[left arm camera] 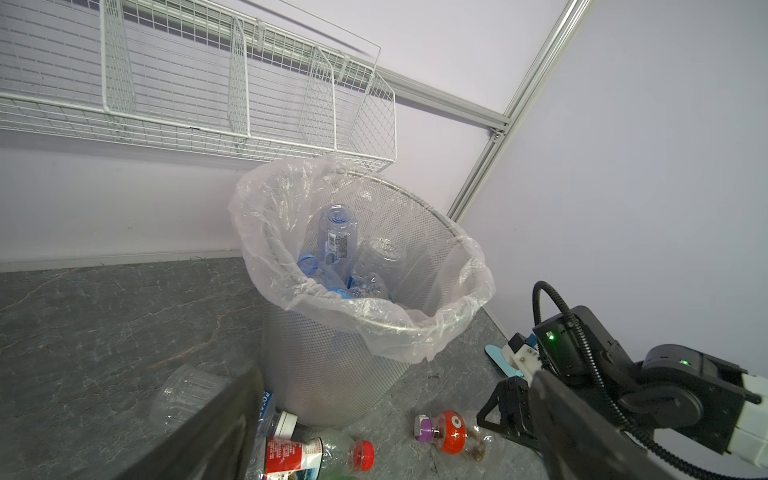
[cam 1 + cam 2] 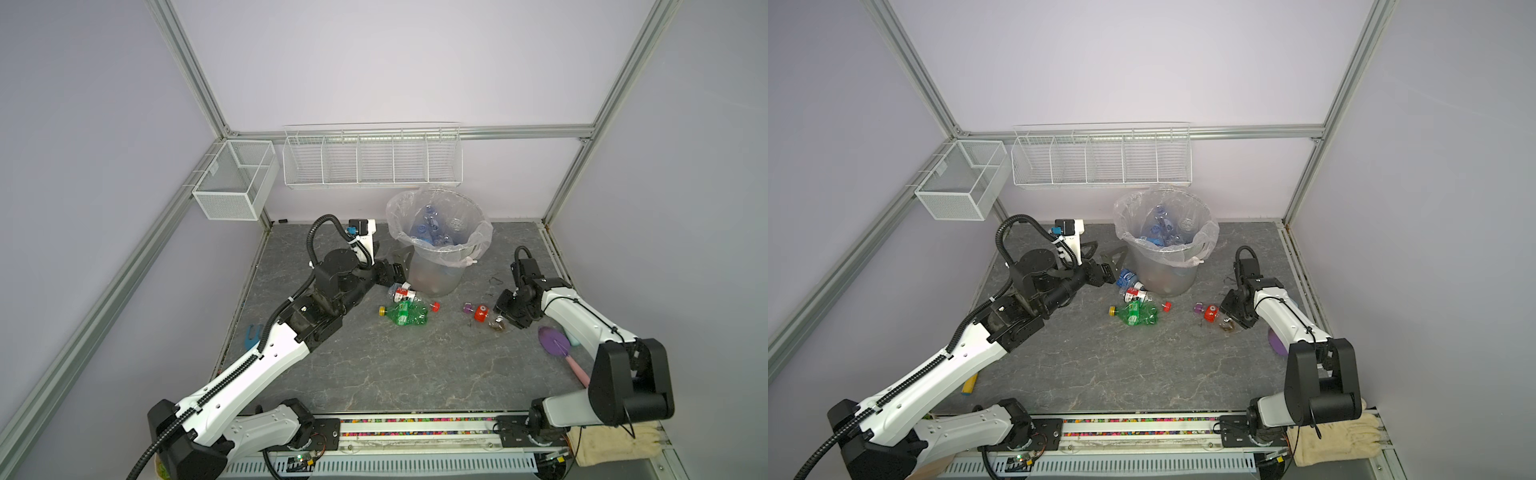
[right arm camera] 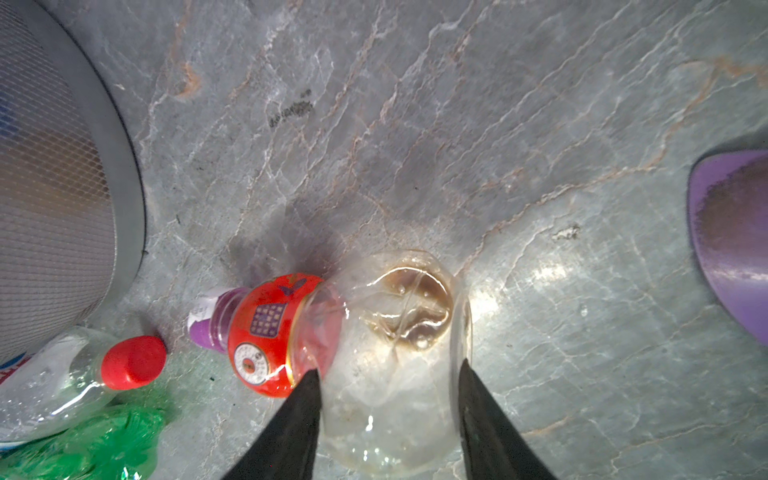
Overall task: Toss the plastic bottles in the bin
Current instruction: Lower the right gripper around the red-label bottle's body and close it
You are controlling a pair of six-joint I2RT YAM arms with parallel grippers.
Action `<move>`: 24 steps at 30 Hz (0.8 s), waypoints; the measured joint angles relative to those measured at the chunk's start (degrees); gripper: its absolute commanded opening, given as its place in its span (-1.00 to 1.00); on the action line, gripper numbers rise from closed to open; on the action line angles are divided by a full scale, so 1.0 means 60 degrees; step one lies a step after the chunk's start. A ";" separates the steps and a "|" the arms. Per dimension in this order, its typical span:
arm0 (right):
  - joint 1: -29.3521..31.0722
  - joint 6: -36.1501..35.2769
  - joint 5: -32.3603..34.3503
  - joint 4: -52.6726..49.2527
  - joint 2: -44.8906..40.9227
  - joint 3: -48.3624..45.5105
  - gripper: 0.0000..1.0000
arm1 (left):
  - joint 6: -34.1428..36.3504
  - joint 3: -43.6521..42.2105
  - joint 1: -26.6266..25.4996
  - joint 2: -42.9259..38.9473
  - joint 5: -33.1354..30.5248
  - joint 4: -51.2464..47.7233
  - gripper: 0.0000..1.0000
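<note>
four loose bottles (image 2: pixel 1138 312), one bin (image 2: pixel 1167 266)

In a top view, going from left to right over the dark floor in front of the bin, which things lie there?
Yellow cap → green bottle → red cap → purple cap → red label → right gripper → purple brush.

The left arm is extended high above the table, its wrist bent toward the bin (image 2: pixel 436 249). The left gripper (image 2: pixel 1106 259) is held in the air short of the bin, jaws spread wide, nothing between them. The right arm is folded at the elbow and angled down, well apart from the bin. The right gripper (image 3: pixel 388 399) is lowered to the table, fingers set on either side of a clear bottle (image 3: pixel 390 353); firm contact cannot be confirmed.
</note>
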 measured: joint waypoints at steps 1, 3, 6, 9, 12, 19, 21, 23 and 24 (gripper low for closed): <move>0.0000 -0.0011 0.0025 -0.0033 -0.0029 0.0000 0.24 | 0.0000 0.0000 0.0000 -0.0018 0.0000 -0.0004 0.98; 0.0000 -0.0036 0.0120 -0.0149 -0.0120 0.0004 0.60 | 0.0000 0.0000 0.0000 -0.0055 0.0000 -0.0004 0.98; 0.0000 -0.0131 0.0302 -0.0506 -0.0186 0.0007 0.93 | 0.0000 0.0000 0.0000 -0.0084 -0.0004 -0.0004 0.98; 0.0000 -0.0237 0.0448 -0.0765 -0.0266 0.0069 0.95 | 0.0000 0.0000 0.0000 -0.0091 -0.0004 -0.0004 0.98; 0.0000 -0.0350 0.0619 -0.0849 -0.0364 0.0233 0.95 | 0.0000 0.0000 0.0000 -0.0098 -0.0004 -0.0007 0.98; -0.0317 -0.0729 0.1089 -0.0998 -0.0160 0.1126 0.95 | -0.0004 0.0000 0.0000 -0.0328 -0.0004 -0.0091 0.98; -0.0514 -0.0809 0.1392 -0.1013 0.0051 0.1486 0.95 | -0.0004 0.0000 0.0000 -0.0412 -0.0004 -0.0117 0.98; -0.0681 -0.0856 0.1683 -0.1009 0.0284 0.1672 0.94 | -0.0007 0.0000 0.0000 -0.0484 -0.0007 -0.0135 0.98; -0.0747 -0.0882 0.1800 -0.1009 0.0408 0.1690 0.94 | -0.0029 -0.0007 0.0000 -0.0517 -0.0007 -0.0142 0.98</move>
